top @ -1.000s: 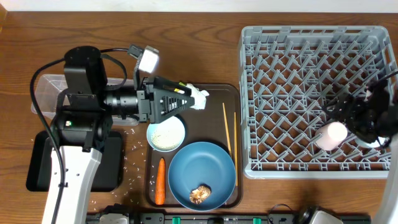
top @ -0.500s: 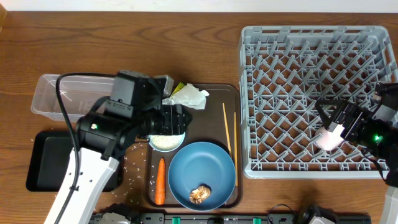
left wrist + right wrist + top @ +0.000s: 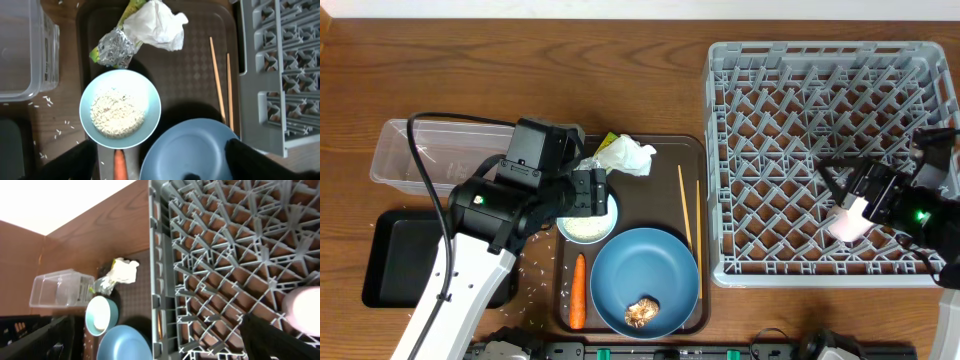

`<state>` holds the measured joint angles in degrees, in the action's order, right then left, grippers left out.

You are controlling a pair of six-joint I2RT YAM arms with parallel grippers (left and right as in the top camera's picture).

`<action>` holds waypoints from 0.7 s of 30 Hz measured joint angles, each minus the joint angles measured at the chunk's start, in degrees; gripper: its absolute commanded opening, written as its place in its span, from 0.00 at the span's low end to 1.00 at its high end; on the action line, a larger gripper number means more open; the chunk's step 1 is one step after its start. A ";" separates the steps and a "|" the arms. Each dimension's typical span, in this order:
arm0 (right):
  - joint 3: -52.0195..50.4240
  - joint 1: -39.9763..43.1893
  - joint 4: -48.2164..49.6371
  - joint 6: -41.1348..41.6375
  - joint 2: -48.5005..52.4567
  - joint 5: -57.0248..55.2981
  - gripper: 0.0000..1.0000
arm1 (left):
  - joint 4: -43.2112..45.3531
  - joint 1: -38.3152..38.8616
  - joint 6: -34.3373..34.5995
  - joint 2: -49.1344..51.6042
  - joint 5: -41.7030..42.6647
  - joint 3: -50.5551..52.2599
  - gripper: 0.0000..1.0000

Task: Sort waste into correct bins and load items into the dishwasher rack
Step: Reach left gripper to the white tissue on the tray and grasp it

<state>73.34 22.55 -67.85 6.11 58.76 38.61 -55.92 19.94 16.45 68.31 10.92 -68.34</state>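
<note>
Left hand (image 3: 160,152): fingers spread wide, nothing in it, hovering over the pale-blue bowl (image 3: 120,109) of rice on the brown serving tray (image 3: 195,55). The bowl sits below the spread fingers, with the blue plate (image 3: 192,152) just beside it and the carrot (image 3: 578,290) next to both.

Right hand (image 3: 157,322): also spread, inside the grey rack (image 3: 790,80). The pinkish-white cup (image 3: 848,219) is on the rack floor towards the right side, close by one finger and not pinched; can't tell if they touch.

Chopsticks (image 3: 218,80) lie on the tray, along its rack-side edge.
</note>
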 measured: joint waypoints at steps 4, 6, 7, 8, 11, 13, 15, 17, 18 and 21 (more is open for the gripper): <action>0.00 -2.16 -0.04 -0.50 0.00 0.24 0.99 | 0.28 0.00 -0.13 0.00 -0.55 0.00 0.98; 0.00 -3.06 -0.04 -0.57 0.00 0.26 0.99 | 0.31 0.00 -0.04 0.00 -0.61 0.00 0.98; 0.00 -3.45 -0.02 -0.59 0.00 0.28 0.99 | 0.33 0.00 -0.02 0.00 -0.63 0.00 0.98; 0.00 -4.11 0.11 -0.68 0.00 0.28 0.99 | 0.33 0.00 -0.02 0.00 -0.63 0.00 0.98; 0.00 -5.38 0.85 -0.74 0.00 0.26 0.99 | 0.26 0.00 -0.02 0.00 -0.63 0.00 0.98; 0.00 -6.25 1.20 -0.74 0.00 0.24 0.99 | -0.15 0.00 -0.02 0.00 -0.63 0.00 0.98; 0.00 -6.54 1.25 -0.74 0.00 0.24 0.99 | -0.57 0.00 -0.02 0.00 -0.63 0.00 0.98; 0.00 -6.97 1.27 -0.74 0.00 0.22 0.99 | -0.85 0.00 0.00 0.00 -0.63 0.00 0.98; 0.00 -7.17 1.27 -0.74 0.00 0.24 0.99 | -0.96 0.00 0.00 0.00 -0.63 0.00 0.98; 0.00 -7.21 1.25 -0.74 0.00 0.22 0.99 | -1.84 0.00 0.00 0.20 -0.63 0.00 0.98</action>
<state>73.34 15.33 -66.61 5.37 58.76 38.83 -57.76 19.94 16.45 68.51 10.28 -68.34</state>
